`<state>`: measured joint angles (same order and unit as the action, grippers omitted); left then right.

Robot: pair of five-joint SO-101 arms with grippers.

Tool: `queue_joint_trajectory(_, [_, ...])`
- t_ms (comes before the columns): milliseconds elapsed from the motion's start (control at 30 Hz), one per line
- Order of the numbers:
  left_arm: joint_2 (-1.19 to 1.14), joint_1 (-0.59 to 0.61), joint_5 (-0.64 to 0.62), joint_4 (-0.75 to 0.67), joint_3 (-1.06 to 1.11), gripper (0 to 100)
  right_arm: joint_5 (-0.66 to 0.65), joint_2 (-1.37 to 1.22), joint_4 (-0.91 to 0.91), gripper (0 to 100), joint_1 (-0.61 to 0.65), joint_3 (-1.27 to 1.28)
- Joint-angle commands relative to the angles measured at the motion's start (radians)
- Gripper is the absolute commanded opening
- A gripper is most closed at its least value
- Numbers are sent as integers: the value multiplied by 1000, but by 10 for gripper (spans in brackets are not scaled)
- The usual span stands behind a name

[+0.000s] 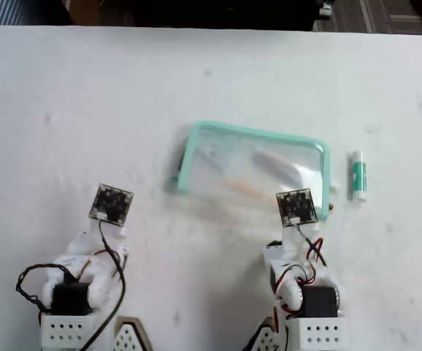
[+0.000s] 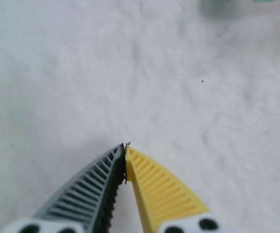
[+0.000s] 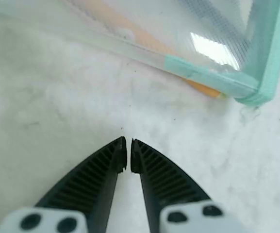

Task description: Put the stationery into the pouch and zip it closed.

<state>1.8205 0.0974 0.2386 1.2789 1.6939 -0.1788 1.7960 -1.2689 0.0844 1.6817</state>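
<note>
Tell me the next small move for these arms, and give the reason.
Probably open the right end effector and swing it toward the tube. The tube lies on the table just right of the pouch, outside it. The right end effector is shut and empty beside the pouch's near corner, so it looks like the closer arm.

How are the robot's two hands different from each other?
The left hand is grey on one side and yellow on the other; the right hand is all black. The left hand is over bare table; the right hand is close to the pouch's corner, not touching it. Both are shut and hold nothing.
</note>
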Motion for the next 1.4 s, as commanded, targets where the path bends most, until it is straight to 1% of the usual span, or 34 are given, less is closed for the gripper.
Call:
queue_joint_trajectory(0, [8,4,0,6,-2,24,3,7,1,18,-4,8])
queue_joint_trajectory(67, [8,4,2,6,-2,24,3,7,31,18,19,8])
queue_joint_trajectory(200, [8,7,5,6,0,24,3,7,203,18,84,8])
queue_joint_trajectory(367, [8,108,2,3,0,24,3,7,378,18,177,8])
queue_joint_trajectory(467, [8,147,-2,-8,0,24,3,7,418,18,237,8])
queue_joint_trajectory(633, [8,142,-2,-23,0,24,6,7,418,18,315,8])
queue_joint_trajectory(733, [8,142,-2,-18,0,24,9,7,381,18,306,8])
queue_joint_trajectory(833, [8,142,-2,-20,0,26,6,7,343,18,268,8])
queue_joint_trajectory(1067, [8,142,0,-91,-9,28,3,7,348,18,165,8])
queue_joint_trajectory(1233, [8,145,2,-117,-107,28,3,7,390,18,91,8])
queue_joint_trajectory(1367, [8,140,-2,-118,-147,28,3,7,397,18,79,8])
